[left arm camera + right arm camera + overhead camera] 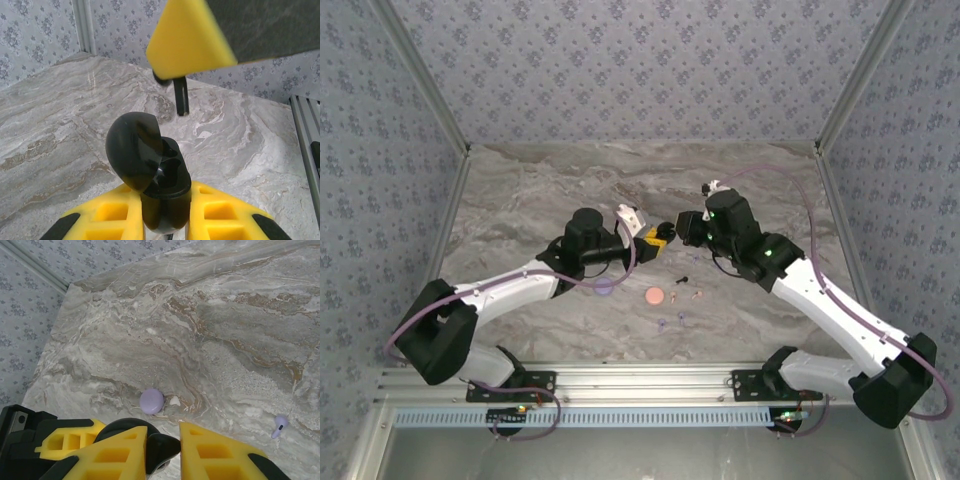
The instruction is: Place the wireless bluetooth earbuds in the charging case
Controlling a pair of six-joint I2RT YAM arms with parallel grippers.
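My left gripper (165,202) is shut on a black charging case (170,175), held upright above the table with its lid (132,147) swung open to the left. Both moulded sockets inside look empty. Just above it, my right gripper (163,435) is shut on a black earbud (181,97) whose stem hangs down towards the case. From overhead, the left gripper (651,238) and right gripper (668,231) meet tip to tip mid-table. A second black earbud (684,277) lies on the marble below them.
A lilac case (151,401) and a pink case (654,296) sit shut on the table. Two pink earbuds (697,293) and two lilac earbuds (681,318) lie near the front. One lilac earbud (279,426) lies to the right. Patterned walls enclose the table.
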